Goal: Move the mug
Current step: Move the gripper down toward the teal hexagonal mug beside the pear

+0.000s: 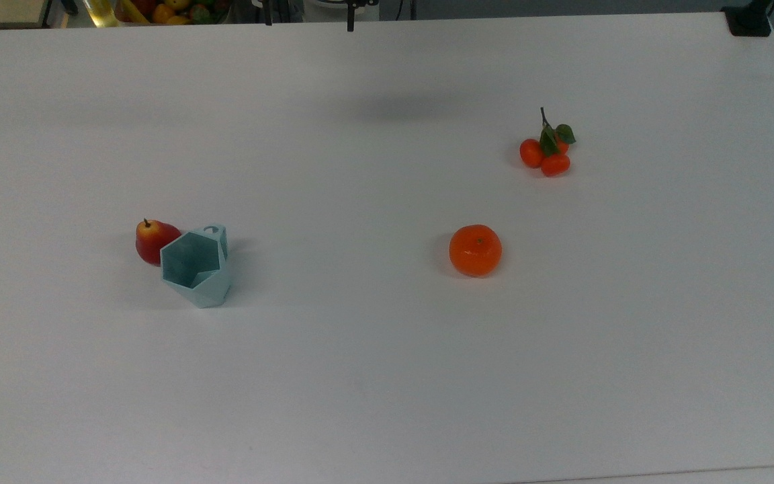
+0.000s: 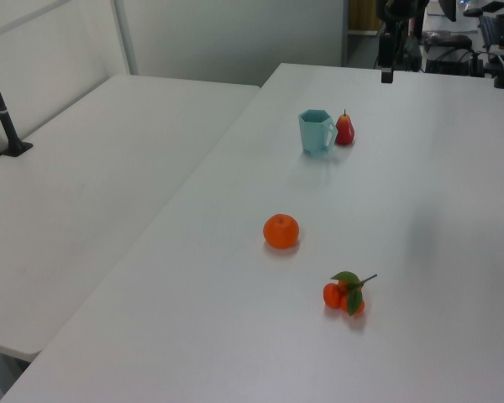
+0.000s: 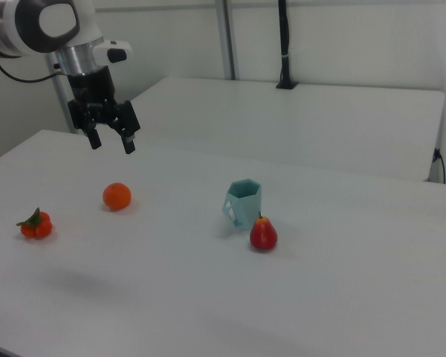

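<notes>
The gripper (image 3: 111,140) hangs high above the table (image 1: 387,376) with fingers spread wide and empty, likely ready to descend. The mug (image 1: 196,267) stands upright well off from the fingers, a pear (image 1: 153,240) touching its side, the orange (image 1: 475,250) apart from mug and fingers

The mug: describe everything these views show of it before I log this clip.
The mug is pale teal-blue with flat angular facets and a hexagonal rim, darker teal inside, and looks like smooth, matte ceramic or plastic. It stands upright on the white table, mouth up and seemingly empty. A small looped handle sticks out from one side. A red pear sits right against it, on the top view's left; actual contact is hard to confirm. The gripper hangs well away from it, fingers open, above the table.
</notes>
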